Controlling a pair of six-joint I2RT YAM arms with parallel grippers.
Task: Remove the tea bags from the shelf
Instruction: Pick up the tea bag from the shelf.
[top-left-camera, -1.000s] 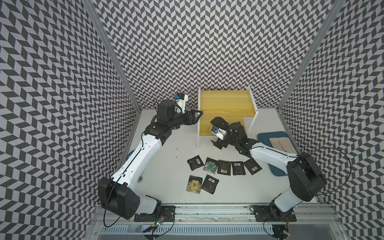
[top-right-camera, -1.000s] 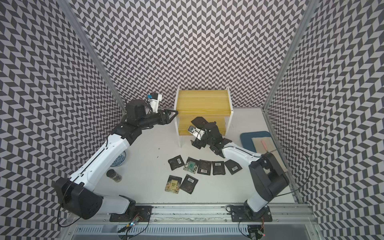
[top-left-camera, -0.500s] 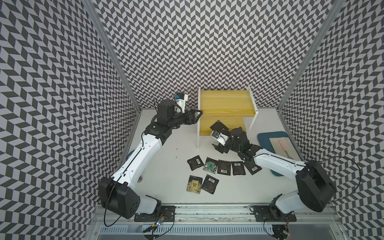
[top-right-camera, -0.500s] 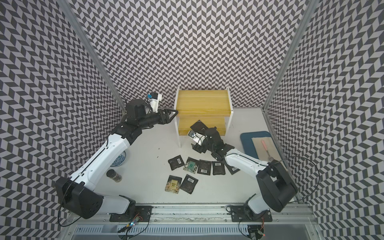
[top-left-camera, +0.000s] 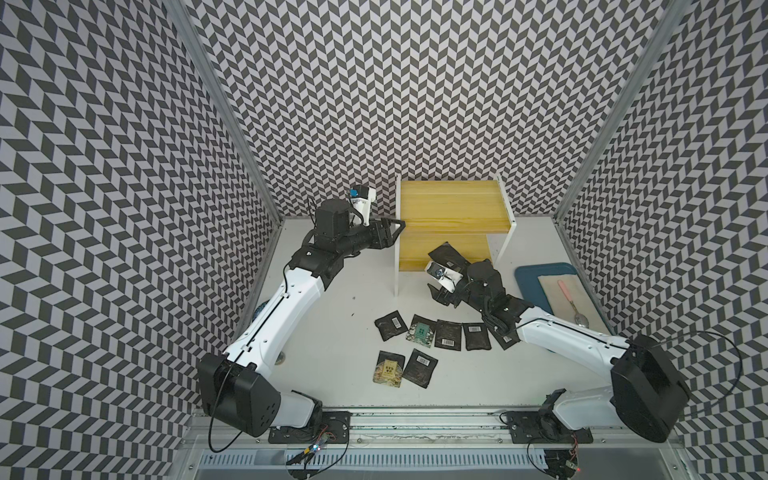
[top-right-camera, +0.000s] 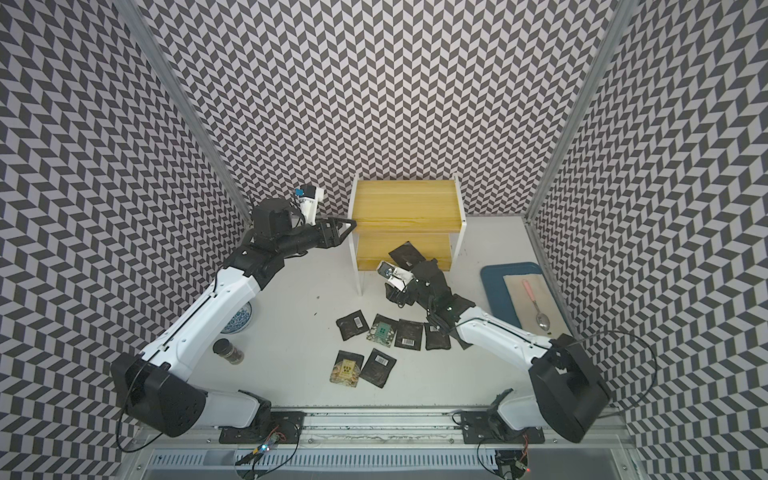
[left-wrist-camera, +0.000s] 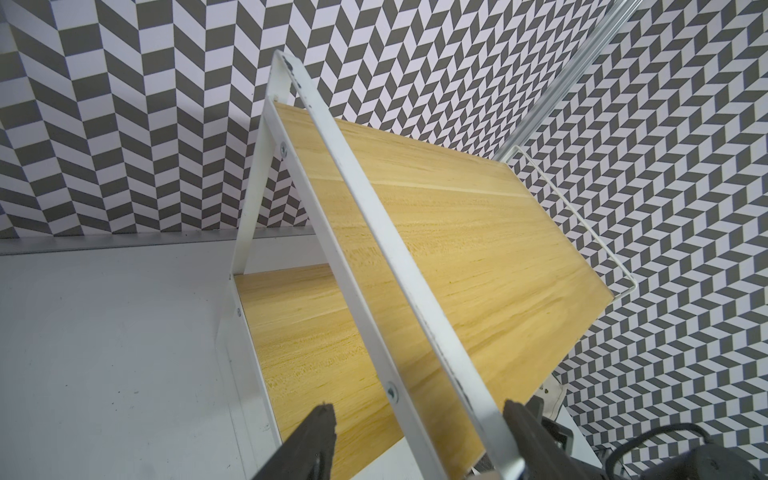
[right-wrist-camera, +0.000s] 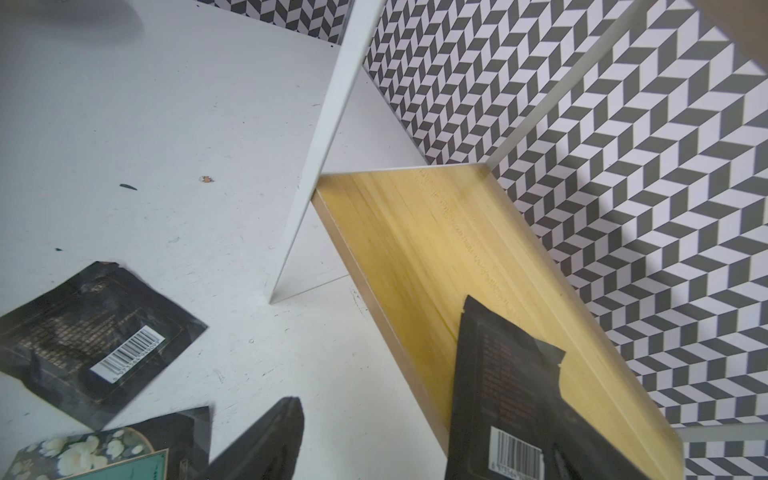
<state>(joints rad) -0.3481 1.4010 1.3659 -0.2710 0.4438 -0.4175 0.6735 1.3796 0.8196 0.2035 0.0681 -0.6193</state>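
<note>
In both top views the left claw (top-left-camera: 395, 227) stands at the white side panel (top-left-camera: 397, 257) of the shelf (top-left-camera: 453, 205), at the same place as one second ago. One finger is on each side of the panel. The right claw (top-left-camera: 441, 277) is in front of the lower board (top-left-camera: 415, 253) with its jaws wide apart. A black tea bag (top-left-camera: 446, 252) stands tilted at the finger nearer to the shelf, over the front part of this board. Compared with one second ago, this claw is drawn a little back and the tea bag has come with it toward the board's edge. Its forearm (top-left-camera: 540, 332) is lower now and covers part of one of the other tea bags (top-left-camera: 449, 340). These lie flat on the table (top-left-camera: 332, 332) nearer to the arms' bases than the right claw.

In the left wrist view the panel runs between the two fingers (left-wrist-camera: 316, 440), close to one of them, and a gap shows at the other. Whether the claw presses the panel, I cannot tell.

In the right wrist view one finger (right-wrist-camera: 270, 440) is free over the table. The tea bag, barcode toward the camera, lies against the opposite finger and reaches over the lower board's front edge.
</note>
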